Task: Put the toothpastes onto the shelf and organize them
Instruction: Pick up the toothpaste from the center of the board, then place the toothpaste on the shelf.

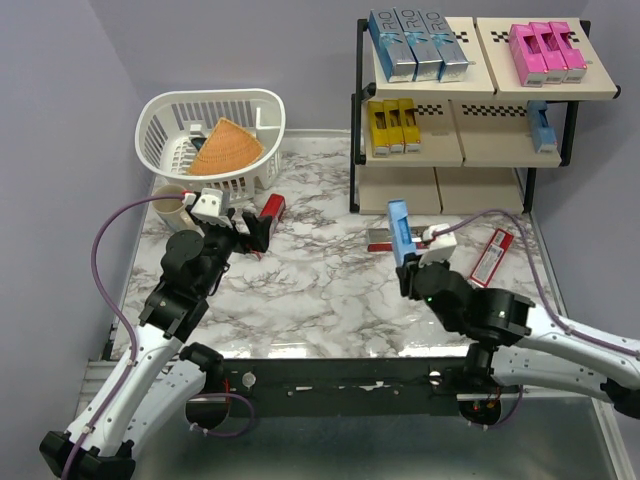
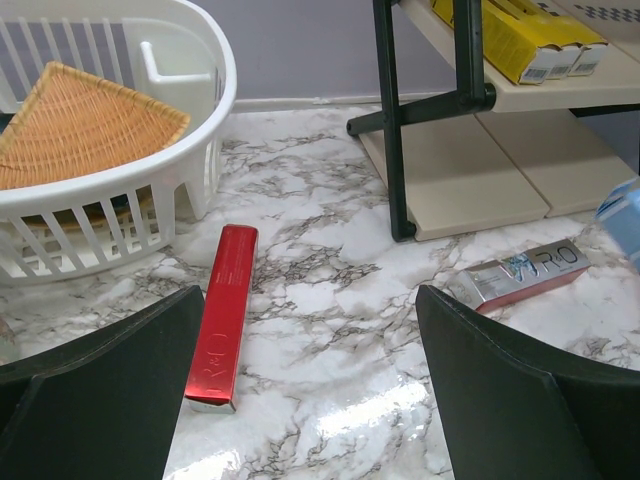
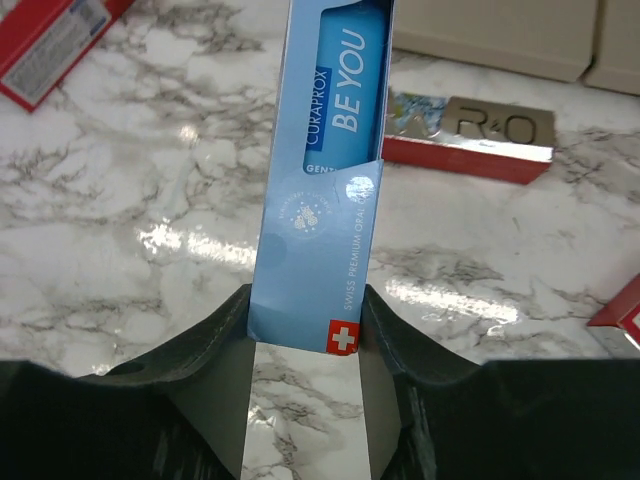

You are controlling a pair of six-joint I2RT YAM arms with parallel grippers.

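The shelf (image 1: 462,85) stands at the back right. It holds three silver-blue toothpastes (image 1: 415,45) and pink ones (image 1: 545,50) on top, and yellow ones (image 1: 393,125) and a light blue one (image 1: 541,125) on the middle tier. My right gripper (image 1: 410,262) is shut on a light blue toothpaste (image 3: 325,150), held above the table in front of the shelf. My left gripper (image 2: 310,292) is open and empty, near a red toothpaste (image 2: 225,315) lying on the marble. A silver toothpaste (image 3: 470,135) lies near the shelf's foot. Another red toothpaste (image 1: 492,255) lies at the right.
A white plastic basket (image 1: 160,125) with a woven wedge (image 1: 225,148) inside stands at the back left. A beige cup (image 1: 168,200) sits beside my left gripper. The shelf's black post (image 2: 395,130) stands ahead of the left wrist. The bottom tier (image 1: 440,188) shows bare panels.
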